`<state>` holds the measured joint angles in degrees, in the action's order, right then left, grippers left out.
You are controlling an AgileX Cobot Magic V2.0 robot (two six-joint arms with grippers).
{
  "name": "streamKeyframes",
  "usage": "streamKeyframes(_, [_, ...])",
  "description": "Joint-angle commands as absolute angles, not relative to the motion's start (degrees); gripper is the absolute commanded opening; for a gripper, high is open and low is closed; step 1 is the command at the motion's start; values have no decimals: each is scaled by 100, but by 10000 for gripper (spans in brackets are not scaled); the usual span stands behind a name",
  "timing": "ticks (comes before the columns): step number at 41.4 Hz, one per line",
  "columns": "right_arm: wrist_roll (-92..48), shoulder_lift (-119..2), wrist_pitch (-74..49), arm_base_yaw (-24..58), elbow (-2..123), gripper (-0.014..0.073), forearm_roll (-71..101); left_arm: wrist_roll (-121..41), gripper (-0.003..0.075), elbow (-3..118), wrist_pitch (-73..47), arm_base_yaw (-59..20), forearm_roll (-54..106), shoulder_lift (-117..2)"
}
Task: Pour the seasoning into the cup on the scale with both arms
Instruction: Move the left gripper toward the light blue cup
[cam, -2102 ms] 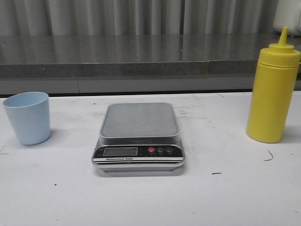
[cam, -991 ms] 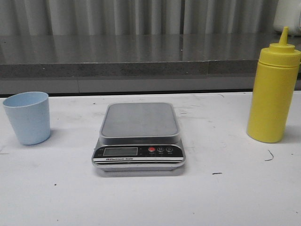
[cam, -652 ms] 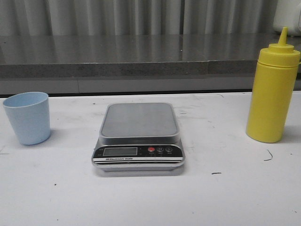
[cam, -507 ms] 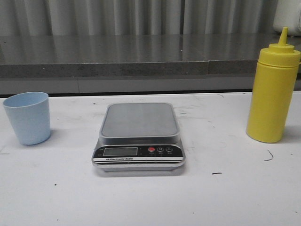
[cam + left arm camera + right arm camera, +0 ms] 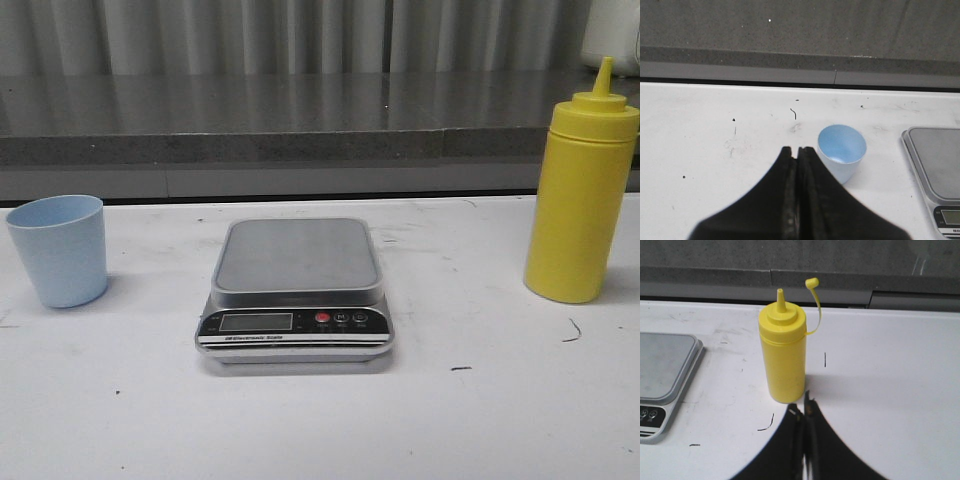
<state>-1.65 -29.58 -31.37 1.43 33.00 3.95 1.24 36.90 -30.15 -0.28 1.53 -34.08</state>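
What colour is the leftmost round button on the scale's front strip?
Red. The button sits just right of the LCD on the scale; the front view shows it best.

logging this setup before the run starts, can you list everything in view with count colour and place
cup: one, pale blue, upright and empty on the table, left of the scale
scale: one, silver with a grey platform, black front strip and a red button, centre of the table, platform bare
seasoning bottle: one, yellow, upright on the table right of the scale, tethered nozzle cap off
table: one, white with small dark marks
ledge: one, grey, behind the table
left end effector: one, black, shut, empty, short of the cup
right end effector: one, black, shut, empty, short of the bottle
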Motion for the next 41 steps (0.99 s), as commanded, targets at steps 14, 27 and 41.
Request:
streamKeyframes(14, [-233,-3313,-3069,136,3483,220,346,109,127,3849,-2809,-44,207,-4035])
streamKeyframes(27, [-233,-3313,-3069,136,3483,488,346,66,507,3964,-2869,-67,207,-4228])
streamKeyframes(41, [-233,-3313,-3069,136,3483,488,346,66,490,5052,-3644,-791,207,-5684])
